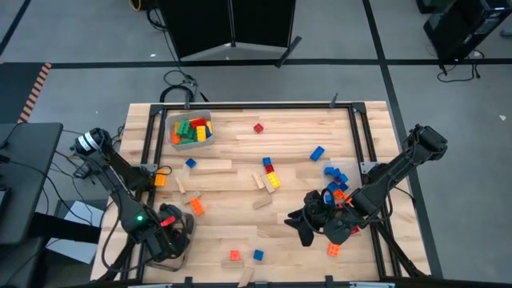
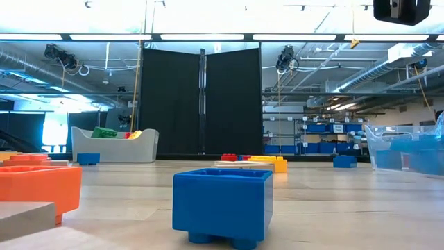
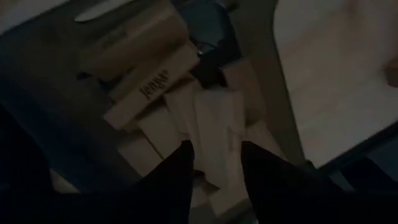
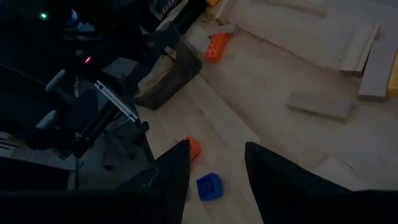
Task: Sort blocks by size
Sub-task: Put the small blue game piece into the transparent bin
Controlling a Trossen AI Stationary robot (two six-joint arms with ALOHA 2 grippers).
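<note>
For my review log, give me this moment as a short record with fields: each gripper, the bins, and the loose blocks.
left gripper: near-left table corner, open above tan wooden pieces piled in a bin, holding nothing
right gripper: near-right area, open, empty, above the table
grey bin: far-left, holds mixed coloured bricks
clear bin: right side in the low view, holds blue bricks
loose blocks: blue brick nearest the low camera; orange brick near edge; others scattered mid-table

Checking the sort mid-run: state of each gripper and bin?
Left gripper: open, over a bin of wooden pieces.
Right gripper: open, empty, above the table.
Grey bin: upright, holds coloured bricks.
Clear bin: upright, holds blue bricks.
</note>
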